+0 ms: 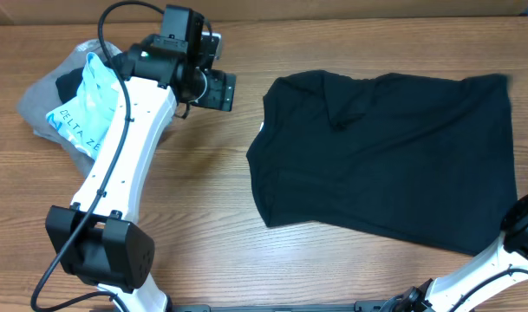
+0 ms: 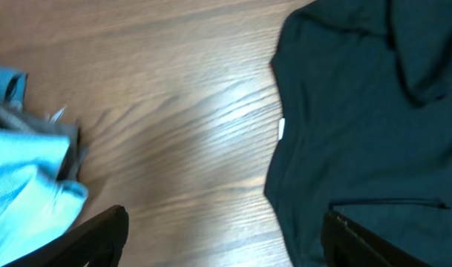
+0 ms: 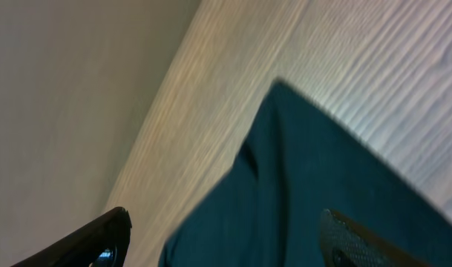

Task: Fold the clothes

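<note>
The clothes are one black shirt lying flat on the right half of the wooden table, its small white tag at the left edge. My left gripper hovers to the left of the shirt. In the left wrist view this gripper is open over bare wood, its right finger above the shirt's edge. My right gripper is open above a corner of the shirt near the table's edge. In the overhead view only part of the right arm shows.
A pile with a light blue lettered shirt and a grey garment lies at the far left; the blue cloth is by my left finger. The left arm's base stands at the front left. Bare wood separates pile and shirt.
</note>
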